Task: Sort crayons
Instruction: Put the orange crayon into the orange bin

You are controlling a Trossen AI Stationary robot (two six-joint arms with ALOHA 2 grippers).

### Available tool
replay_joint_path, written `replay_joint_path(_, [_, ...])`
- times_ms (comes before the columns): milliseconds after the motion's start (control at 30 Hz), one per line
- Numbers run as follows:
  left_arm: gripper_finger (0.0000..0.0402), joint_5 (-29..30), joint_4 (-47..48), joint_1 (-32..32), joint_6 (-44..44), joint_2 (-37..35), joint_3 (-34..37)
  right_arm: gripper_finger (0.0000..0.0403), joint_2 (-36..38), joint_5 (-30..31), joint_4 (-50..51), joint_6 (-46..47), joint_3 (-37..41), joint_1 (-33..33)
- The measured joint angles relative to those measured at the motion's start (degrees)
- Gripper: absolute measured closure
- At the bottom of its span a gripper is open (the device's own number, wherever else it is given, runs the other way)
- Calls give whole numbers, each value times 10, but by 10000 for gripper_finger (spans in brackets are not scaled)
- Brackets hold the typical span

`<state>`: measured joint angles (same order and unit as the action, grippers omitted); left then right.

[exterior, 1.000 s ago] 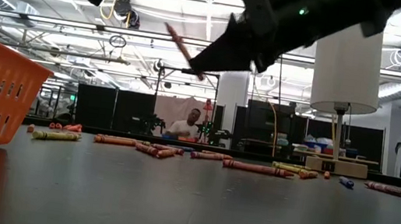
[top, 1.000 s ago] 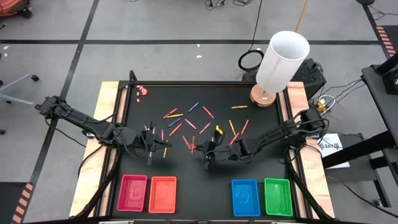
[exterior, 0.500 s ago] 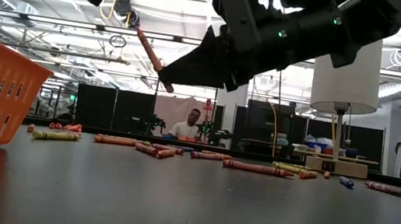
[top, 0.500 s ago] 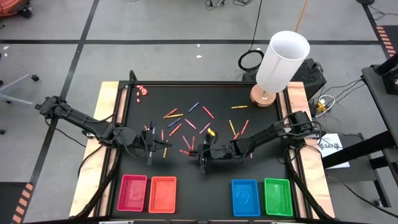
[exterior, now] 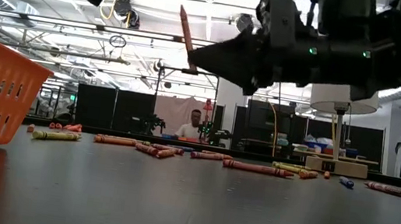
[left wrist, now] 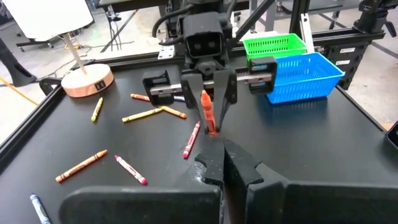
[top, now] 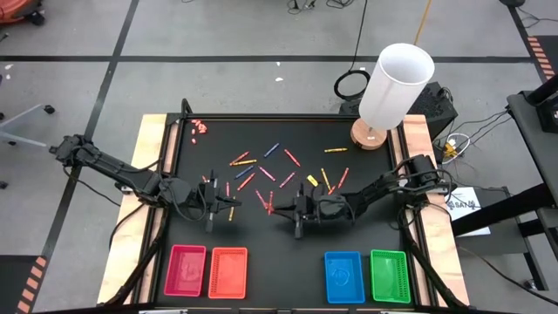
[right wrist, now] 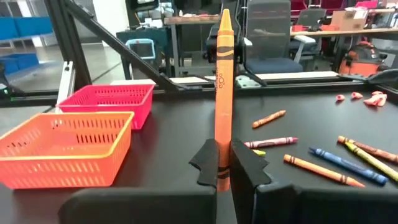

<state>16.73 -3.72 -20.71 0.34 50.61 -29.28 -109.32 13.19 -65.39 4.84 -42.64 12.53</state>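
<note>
Many crayons (top: 261,170) lie loose on the black table top. My right gripper (right wrist: 222,171) hangs over the table's middle, level and pointing toward the left, shut on an orange crayon (right wrist: 223,93) that stands upright above its fingers. The low view shows that orange crayon (exterior: 186,35) high above the table. The left wrist view sees my right gripper (left wrist: 208,93) from the front. My left gripper (top: 222,206) waits shut at the middle left, above the table, with nothing in it. My right gripper pinches the orange crayon's lower end (right wrist: 222,163) between its two fingers. The fingers come in level from the table's right side and lie across the crayon. The crayon is lifted clear and stands nearly upright, its pointed tip (right wrist: 225,14) up.
Four trays stand along the near edge: pink-red (top: 185,270), orange (top: 227,272), blue (top: 344,277) and green (top: 390,276). A lamp with a white shade (top: 397,83) stands at the far right corner. Small pink bits (top: 200,128) lie at the far left.
My right gripper has tipped up from slanting downward to level, still shut on the orange crayon. The crayon has swung from leaning to nearly upright, tip up, clear of the table.
</note>
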Motion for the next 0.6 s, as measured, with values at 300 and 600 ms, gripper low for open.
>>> replay_joint_path(300, [402,0,-1,0,0,0,0,401,0,0,0,-15,2,0])
replay_joint_path(600, [402,0,-1,0,0,0,0,401,0,0,0,-96,2,-1])
